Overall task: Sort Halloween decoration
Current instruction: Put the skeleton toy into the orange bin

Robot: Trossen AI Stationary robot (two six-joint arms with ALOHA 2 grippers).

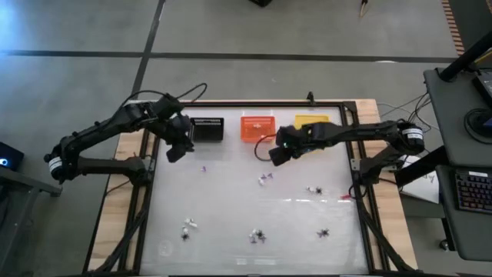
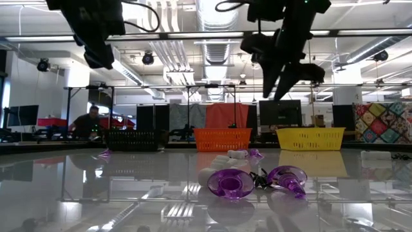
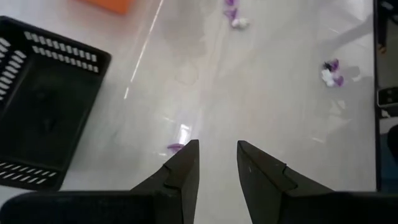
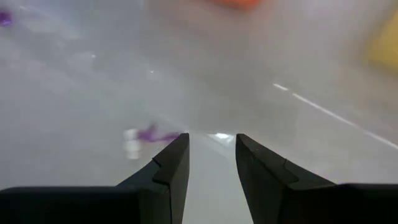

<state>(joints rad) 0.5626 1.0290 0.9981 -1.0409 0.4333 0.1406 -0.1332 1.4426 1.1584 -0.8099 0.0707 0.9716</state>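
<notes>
Small Halloween decoration pieces lie scattered on the white table: a purple one near my left gripper, a purple-white one near my right gripper, and others toward the near edge. My left gripper hangs open above the table beside the black basket, the purple piece just beyond its fingers. My right gripper hangs open in front of the orange basket, above a purple and white piece. Nothing is between either pair of fingers.
A yellow basket stands right of the orange one along the far edge. Two purple rings with a black spidery bit lie close to the low camera. A dark frame borders the table. A person sits in the room behind.
</notes>
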